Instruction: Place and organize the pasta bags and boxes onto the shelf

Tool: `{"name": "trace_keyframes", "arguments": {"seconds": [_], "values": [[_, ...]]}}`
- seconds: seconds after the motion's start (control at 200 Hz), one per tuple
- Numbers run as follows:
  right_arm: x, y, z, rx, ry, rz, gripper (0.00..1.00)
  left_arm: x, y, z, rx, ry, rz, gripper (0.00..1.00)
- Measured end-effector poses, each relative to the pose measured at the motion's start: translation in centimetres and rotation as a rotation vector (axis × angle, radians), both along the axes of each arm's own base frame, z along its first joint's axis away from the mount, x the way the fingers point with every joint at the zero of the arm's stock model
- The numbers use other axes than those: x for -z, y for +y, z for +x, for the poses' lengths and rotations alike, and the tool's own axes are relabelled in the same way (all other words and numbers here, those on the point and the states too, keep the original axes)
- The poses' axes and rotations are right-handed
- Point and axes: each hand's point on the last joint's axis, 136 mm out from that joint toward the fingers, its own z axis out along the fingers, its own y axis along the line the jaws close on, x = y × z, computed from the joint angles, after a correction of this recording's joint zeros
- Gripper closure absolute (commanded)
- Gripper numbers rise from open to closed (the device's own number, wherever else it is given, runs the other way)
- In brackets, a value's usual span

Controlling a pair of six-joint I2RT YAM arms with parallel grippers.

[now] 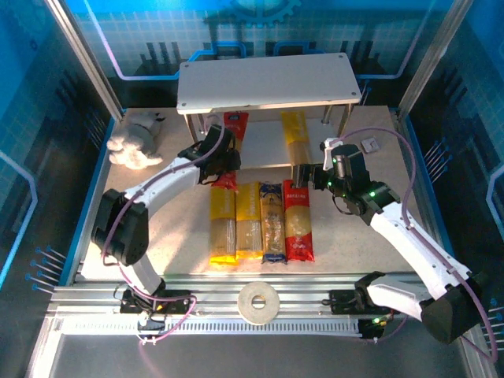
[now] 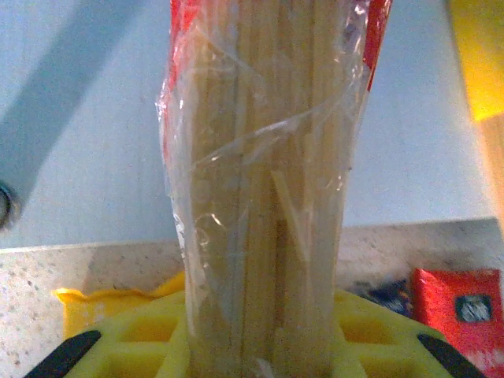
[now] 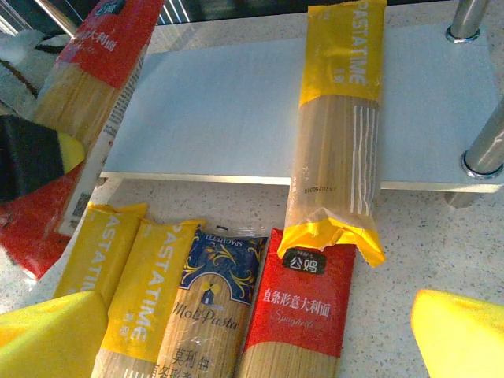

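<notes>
— Red and clear, the long narrow spaghetti pack [image 2: 268, 197] is clamped across its width by the left gripper [image 1: 220, 157] and held over the left part of the lower board of the white two-tier shelf [image 3: 213, 118]; whether the board is touched cannot be told.
— And the right gripper [image 1: 305, 175]?
— Its jaws are spread wide, nothing held, just before the yellow windowed pack [image 3: 339, 134] laid on that board.
— What could be spoiled?
— If released aslant, the red pack could slide off the front edge onto the four packs [image 1: 261, 220] left on the table [image 1: 346, 236]. Strands could be snapped by a tighter squeeze.
</notes>
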Motion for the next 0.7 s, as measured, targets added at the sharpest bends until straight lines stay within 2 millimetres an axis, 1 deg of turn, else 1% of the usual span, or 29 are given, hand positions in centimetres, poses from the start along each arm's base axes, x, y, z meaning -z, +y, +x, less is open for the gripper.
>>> {"name": "trace_keyframes", "arguments": {"seconds": [0.085,0.155,0.28,0.41,0.49,0.7], "values": [[0.0,0.0,0.0,0.000,0.000,0.000,0.00,0.6,0.9,1.0,-0.035,0.003,0.026,0.90],[0.0,0.0,0.0,0.000,0.000,0.000,0.00,1.0,1.7,1.4,-0.062,0.003,0.047,0.89],[0.2,0.0,0.1,-0.001,0.005,-0.002,0.00,0.9,2.7,2.0,-0.098,-0.005,0.065,0.88],[0.6,0.2,0.2,-0.006,0.019,-0.004,0.00,0.9,2.5,3.4,-0.109,-0.018,0.070,0.84],[0.7,0.3,0.1,-0.010,0.022,-0.002,0.00,1.3,2.2,4.1,-0.110,-0.018,0.071,0.79],[0.7,0.5,0.0,-0.016,0.021,-0.001,0.00,4.0,2.3,4.6,-0.121,0.030,0.090,0.79]]}}
